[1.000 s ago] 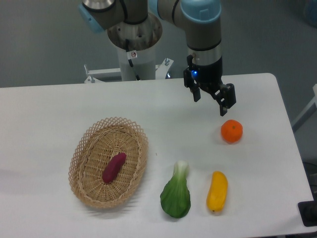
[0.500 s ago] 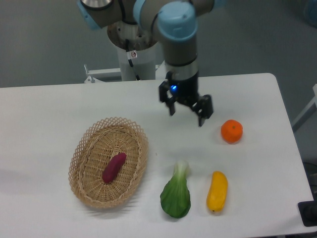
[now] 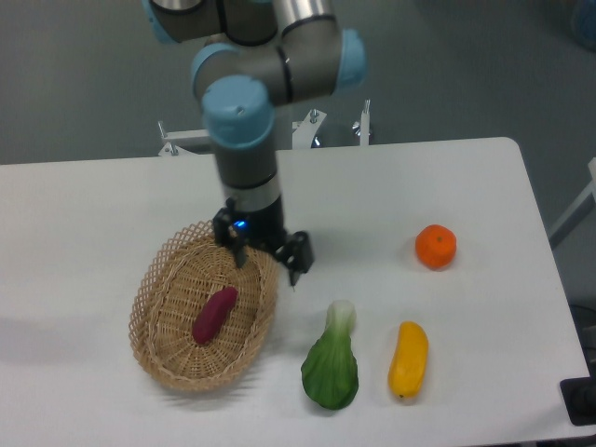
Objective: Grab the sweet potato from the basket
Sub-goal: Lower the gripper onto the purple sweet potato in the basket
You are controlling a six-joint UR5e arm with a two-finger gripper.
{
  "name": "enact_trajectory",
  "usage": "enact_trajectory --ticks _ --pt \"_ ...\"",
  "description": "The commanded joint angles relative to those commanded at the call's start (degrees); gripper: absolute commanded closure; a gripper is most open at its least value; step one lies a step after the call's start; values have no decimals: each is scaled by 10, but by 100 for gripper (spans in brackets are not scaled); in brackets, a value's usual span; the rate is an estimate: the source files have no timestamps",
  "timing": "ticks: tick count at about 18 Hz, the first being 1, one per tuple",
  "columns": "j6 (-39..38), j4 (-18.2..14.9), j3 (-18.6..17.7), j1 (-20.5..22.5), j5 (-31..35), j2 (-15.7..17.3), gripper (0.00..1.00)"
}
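The magenta sweet potato point(image 3: 215, 314) lies slanted in the middle of the oval wicker basket point(image 3: 159, 279) at the table's left front. My gripper point(image 3: 268, 261) hangs over the basket's upper right rim, up and to the right of the sweet potato. It is open, with nothing between its two black fingers, and it does not touch the sweet potato.
A green bok choy point(image 3: 331, 366) lies right of the basket, with a yellow oblong vegetable point(image 3: 408, 358) beside it. A round orange fruit point(image 3: 435, 247) sits further right. The white table's front edge runs just below these items.
My gripper has swung left and toward the front, from above the orange fruit to the basket's upper right rim. It has stayed open. The vegetables and basket have not moved.
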Motion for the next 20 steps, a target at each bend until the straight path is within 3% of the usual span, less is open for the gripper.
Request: enact_trajectory --ticks 8,20 --pt "3 0 -4 -32 0 -56 0" --pt "-2 2 -3 -41 3 -87 0"
